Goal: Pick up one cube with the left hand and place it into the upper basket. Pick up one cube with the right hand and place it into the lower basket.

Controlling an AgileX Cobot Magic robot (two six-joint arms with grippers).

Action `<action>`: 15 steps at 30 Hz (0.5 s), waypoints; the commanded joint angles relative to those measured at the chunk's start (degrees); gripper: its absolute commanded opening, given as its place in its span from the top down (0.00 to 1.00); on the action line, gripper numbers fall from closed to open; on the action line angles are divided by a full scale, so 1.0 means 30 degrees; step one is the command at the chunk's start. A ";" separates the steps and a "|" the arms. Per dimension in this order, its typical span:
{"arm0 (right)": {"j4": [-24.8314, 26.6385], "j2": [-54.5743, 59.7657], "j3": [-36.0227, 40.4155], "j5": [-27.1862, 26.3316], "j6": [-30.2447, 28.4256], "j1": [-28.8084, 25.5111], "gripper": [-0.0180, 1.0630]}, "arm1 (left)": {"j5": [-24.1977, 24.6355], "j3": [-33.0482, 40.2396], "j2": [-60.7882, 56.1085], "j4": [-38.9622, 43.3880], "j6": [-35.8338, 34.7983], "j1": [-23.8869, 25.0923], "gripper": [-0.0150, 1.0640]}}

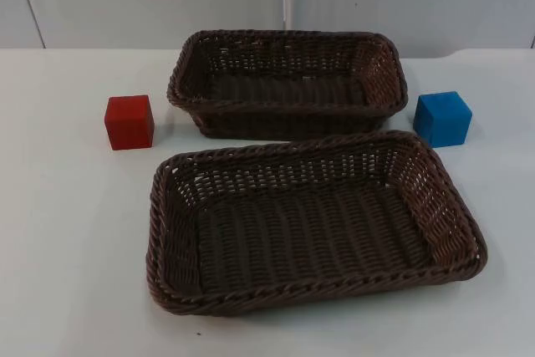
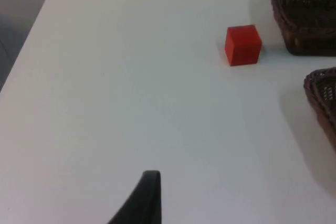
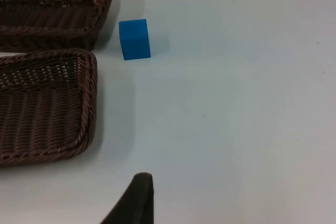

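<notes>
We see a red cube resting on the white table, apart from the two brown wicker baskets. The upper basket lies at the cube's two o'clock, the lower basket at its four o'clock. The left gripper's black fingertip hangs over bare table.

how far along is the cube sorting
Nothing done yet. The red cube and blue cube sit on the table, outside both baskets. Upper basket and lower basket hold nothing. Neither pincer holds anything. Both picks and both placements remain.
</notes>
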 commanded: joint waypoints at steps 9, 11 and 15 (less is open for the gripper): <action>0.0034 -0.0052 0.0034 -0.0208 -0.0195 -0.0115 0.01 | -0.0299 -0.1171 0.0192 -0.0456 -0.0103 -0.0041 0.01; 0.0034 -0.0052 0.0034 -0.0208 -0.0195 -0.0115 0.01 | -0.0299 -0.1205 0.0514 -0.0564 -0.0103 -0.0041 0.01; 0.0034 -0.0052 0.0034 -0.0208 -0.0195 -0.0115 0.01 | -0.0671 -0.1205 0.0689 -0.1025 -0.0103 -0.0041 0.01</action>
